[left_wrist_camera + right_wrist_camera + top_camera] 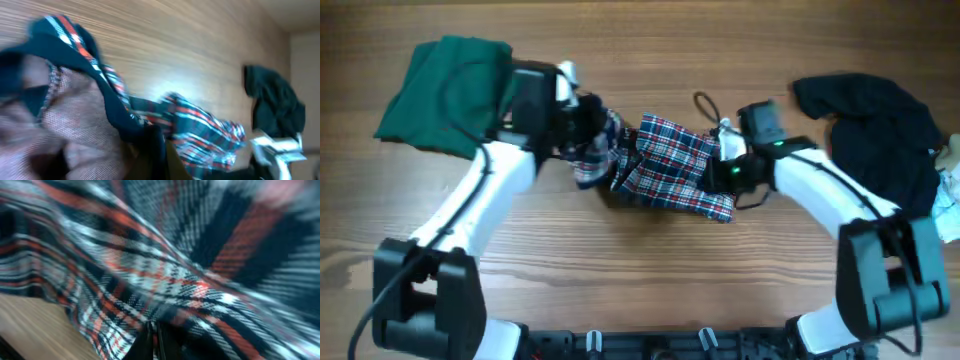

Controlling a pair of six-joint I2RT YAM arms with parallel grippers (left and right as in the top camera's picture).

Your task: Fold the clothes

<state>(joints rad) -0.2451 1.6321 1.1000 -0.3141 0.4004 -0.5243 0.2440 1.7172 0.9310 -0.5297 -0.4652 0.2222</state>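
Observation:
The plaid red-navy-white garment [665, 165] lies bunched at the middle of the table, held at both ends. My left gripper [594, 138] is shut on its left end, where navy trim and pale lining [65, 125] fold over the fingers and hide them. My right gripper [718, 156] is shut on the right end. In the right wrist view the plaid [175, 265] fills the picture, with a fold pinched between the closed fingertips [150, 342]. The left wrist view shows the plaid [200, 125] stretching away toward the right arm.
A dark green garment [440, 95] lies at the back left, partly under my left arm. A black garment [875, 125] sits at the back right, with a pale one [948, 190] at the right edge. A thin black cord [705, 103] loops behind the plaid.

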